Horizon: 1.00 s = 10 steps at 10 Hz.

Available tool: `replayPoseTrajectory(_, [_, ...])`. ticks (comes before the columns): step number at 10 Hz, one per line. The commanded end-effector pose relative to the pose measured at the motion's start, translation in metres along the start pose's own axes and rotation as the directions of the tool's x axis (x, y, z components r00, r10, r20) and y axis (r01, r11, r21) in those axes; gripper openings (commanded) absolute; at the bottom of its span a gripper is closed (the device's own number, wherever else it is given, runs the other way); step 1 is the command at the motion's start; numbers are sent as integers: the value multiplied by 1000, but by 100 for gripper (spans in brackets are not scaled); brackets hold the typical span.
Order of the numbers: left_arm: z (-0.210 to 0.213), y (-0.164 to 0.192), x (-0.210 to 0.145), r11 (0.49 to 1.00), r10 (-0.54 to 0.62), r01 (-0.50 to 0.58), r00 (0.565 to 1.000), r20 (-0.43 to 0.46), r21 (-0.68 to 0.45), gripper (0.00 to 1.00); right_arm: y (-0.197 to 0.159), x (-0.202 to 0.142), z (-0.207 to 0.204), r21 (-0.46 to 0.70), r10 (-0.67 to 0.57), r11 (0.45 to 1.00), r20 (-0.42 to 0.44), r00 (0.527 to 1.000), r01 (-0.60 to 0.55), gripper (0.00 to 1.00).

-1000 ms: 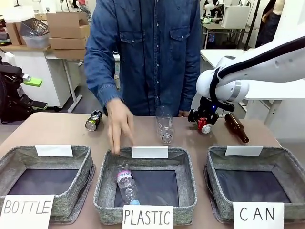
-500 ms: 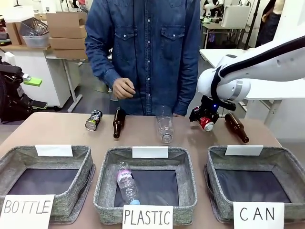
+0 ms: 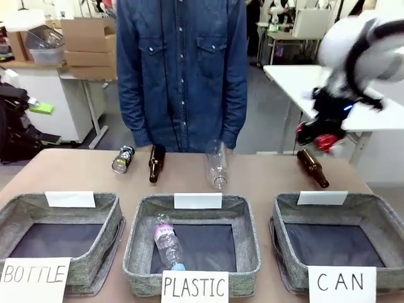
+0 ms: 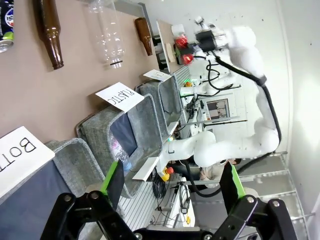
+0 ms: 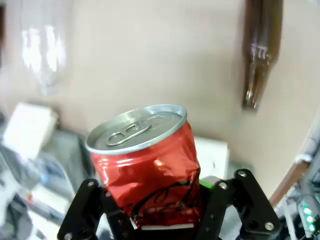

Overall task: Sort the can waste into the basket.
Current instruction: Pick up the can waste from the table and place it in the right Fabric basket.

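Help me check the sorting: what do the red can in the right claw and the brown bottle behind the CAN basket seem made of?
The red can: thin painted metal, likely aluminium; dented wall, shiny silver lid with pull tab. The brown bottle: probably glass; dark amber, glossy highlights, rigid shape.

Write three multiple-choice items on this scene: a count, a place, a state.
1. How many brown bottles lie on the table? A one; B two; C four.
2. Where is the red can? A on the floor; B in the right gripper; C on the table.
3. The left gripper is: A open; B shut on a bottle; C shut on a can.
Key: B, one left of middle, one at right; B, its jaws clamp the can in the air; A, jaws apart, nothing between.
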<state>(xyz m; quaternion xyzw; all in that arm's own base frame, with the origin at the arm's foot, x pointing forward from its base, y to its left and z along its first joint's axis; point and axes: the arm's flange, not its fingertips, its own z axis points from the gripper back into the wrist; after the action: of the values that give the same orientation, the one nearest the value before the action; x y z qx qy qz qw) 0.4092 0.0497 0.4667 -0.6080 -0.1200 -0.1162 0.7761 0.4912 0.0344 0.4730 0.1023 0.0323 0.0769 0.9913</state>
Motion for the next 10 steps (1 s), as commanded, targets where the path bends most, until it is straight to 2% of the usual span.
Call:
replayPoseTrajectory(1, [-2,-1,-2,999,-21,22,1000,13,-23,100,-17,-74,11,17,57,998,-43,997,-57,0])
replayPoseTrajectory(3, [-2,-1,-2,999,-21,22,1000,13,-23,100,-19,-143,3,-16,51,998,-81,995,-52,0])
replayPoseTrajectory(4, [-2,-1,-2,999,-21,22,1000,13,-23,100,-21,-170,-2,11,50,999,-74,996,-49,0])
replayPoseTrajectory(6, [-2,-1,-2,999,-21,22,1000,13,-23,100,-25,-183,-14,55,57,997,-89,994,-52,0])
replayPoseTrajectory(10, [-2,-1,-2,999,-21,22,1000,13,-23,100,-26,-180,-23,89,67,994,-98,993,-59,0])
